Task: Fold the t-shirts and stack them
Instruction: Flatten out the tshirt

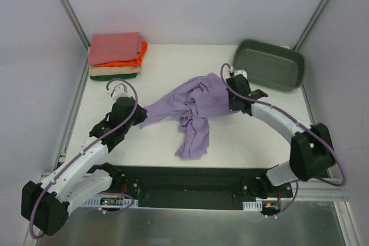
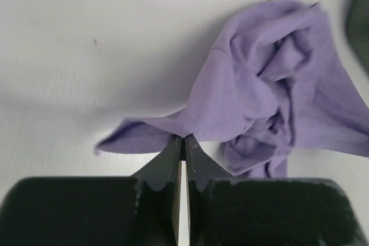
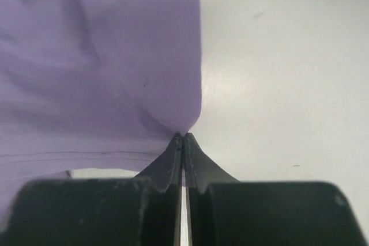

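Note:
A crumpled lavender t-shirt (image 1: 193, 110) lies mid-table, stretched between both grippers. My left gripper (image 1: 140, 116) is shut on its left edge; the left wrist view shows the lavender t-shirt (image 2: 253, 96) pinched at the left gripper (image 2: 184, 138). My right gripper (image 1: 233, 103) is shut on the shirt's right edge; the right wrist view shows the lavender t-shirt (image 3: 98, 67) held at the right gripper (image 3: 183, 136). A stack of folded t-shirts (image 1: 115, 56) sits at the back left: salmon-pink on top, then orange, tan and dark green.
A grey-green plastic tub (image 1: 268, 64) stands at the back right, close behind the right arm; its rim shows in the left wrist view (image 2: 358, 21). The white table (image 1: 155, 61) is walled by grey panels on the left, back and right.

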Controlling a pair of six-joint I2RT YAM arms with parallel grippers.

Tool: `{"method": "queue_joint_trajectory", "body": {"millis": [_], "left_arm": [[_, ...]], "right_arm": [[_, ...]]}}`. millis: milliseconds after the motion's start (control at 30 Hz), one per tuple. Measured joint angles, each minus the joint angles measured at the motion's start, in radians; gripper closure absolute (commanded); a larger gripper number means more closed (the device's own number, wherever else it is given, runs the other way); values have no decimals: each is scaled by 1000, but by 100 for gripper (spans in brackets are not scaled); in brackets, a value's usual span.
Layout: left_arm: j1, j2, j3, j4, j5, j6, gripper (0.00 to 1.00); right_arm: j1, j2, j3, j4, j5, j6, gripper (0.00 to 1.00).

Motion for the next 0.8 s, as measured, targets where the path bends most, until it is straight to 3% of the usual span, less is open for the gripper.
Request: {"method": "queue_joint_trajectory", "body": {"millis": [267, 500, 800], "left_arm": [[0, -159, 195, -54, -138, 67, 100], [0, -292, 350, -79, -201, 139, 100], [0, -310, 541, -99, -209, 244, 100]], "right_arm": [[0, -370, 188, 12, 176, -176, 99], [0, -618, 263, 55, 187, -300, 99], [0, -667, 581, 45, 117, -376, 99]]}}
